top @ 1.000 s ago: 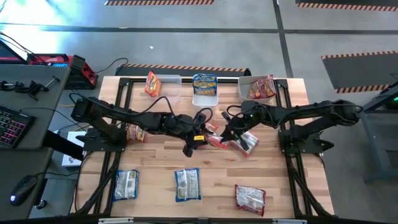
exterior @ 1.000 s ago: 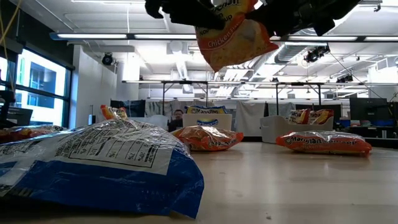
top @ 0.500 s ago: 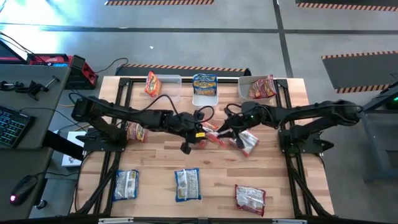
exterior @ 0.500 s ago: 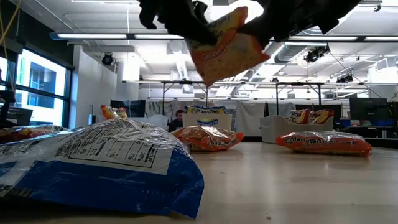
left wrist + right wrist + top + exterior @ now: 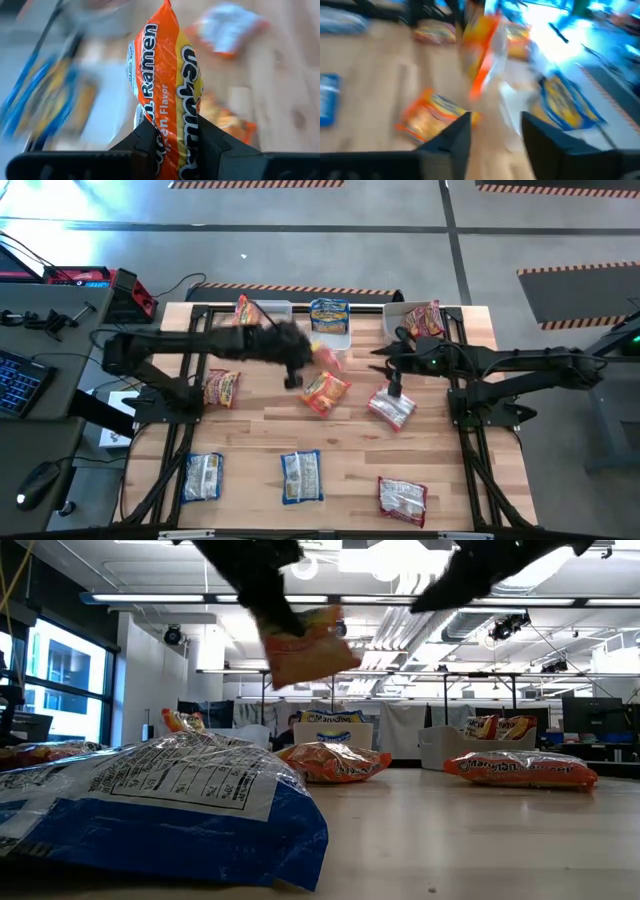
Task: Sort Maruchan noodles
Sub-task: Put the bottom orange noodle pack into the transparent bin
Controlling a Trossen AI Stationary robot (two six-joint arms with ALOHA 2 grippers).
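Note:
An orange noodle packet [image 5: 167, 85] hangs in the air above the table's middle, with my left gripper [image 5: 298, 364] shut on it; the low view shows this packet [image 5: 305, 645] under the dark gripper. My right gripper [image 5: 393, 377] stands open and empty, over a pink-and-white packet [image 5: 390, 408] that lies flat on the table. Another orange packet [image 5: 325, 392] lies flat between the arms. Three clear bins at the far edge hold an orange packet [image 5: 243, 313], a blue packet [image 5: 329, 313] and a red packet [image 5: 422, 320]. My left gripper pinches one end of the orange packet [image 5: 172, 142] between its two fingers [image 5: 145, 142], one on each flat face. The packet sticks out past the fingertips. In the low view it hangs tilted below the gripper, lifted clear of the table.
One more orange packet [image 5: 219, 388] lies by the left arm's base. Three packets [image 5: 202, 477], [image 5: 300, 477], [image 5: 402, 498] lie in a row near the front edge. The nearest blue-and-white one [image 5: 170, 805] fills the low view's left.
My right gripper has opened, let go of the orange packet and drawn back toward the table's right. My left gripper has shut on that packet and carried it, lifted clear, toward the table's far edge and the bins.

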